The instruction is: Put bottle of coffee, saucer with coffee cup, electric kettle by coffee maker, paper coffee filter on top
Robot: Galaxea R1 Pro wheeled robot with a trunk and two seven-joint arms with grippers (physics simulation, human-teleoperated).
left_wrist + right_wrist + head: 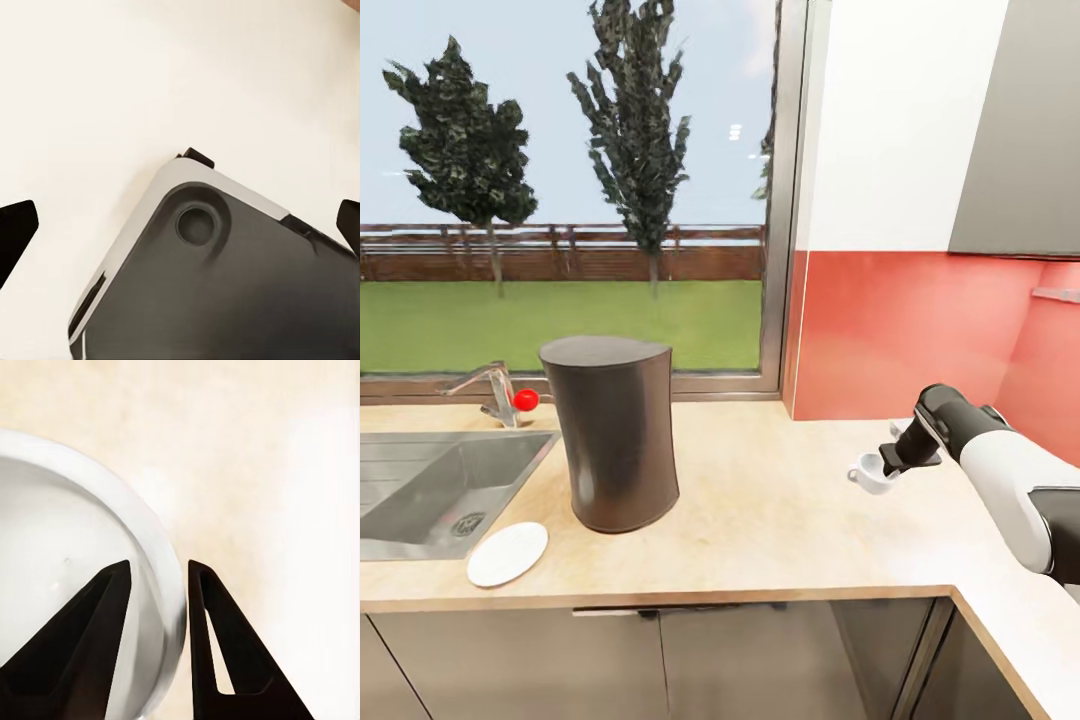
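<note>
Right claw (887,466) pinches the small white handled coffee cup (870,474) by its rim over the worktop (780,510); right wrist view shows one finger inside, left claw (180,225) spread open

On the kitchen countertop (780,520), the saucer (508,553) lies left-front of the coffee maker (615,445), the coffee cup (872,473) far right.

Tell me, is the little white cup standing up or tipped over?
Standing up. The coffee cup has its opening facing upward, with the right gripper pinching its rim, one finger inside.
</note>
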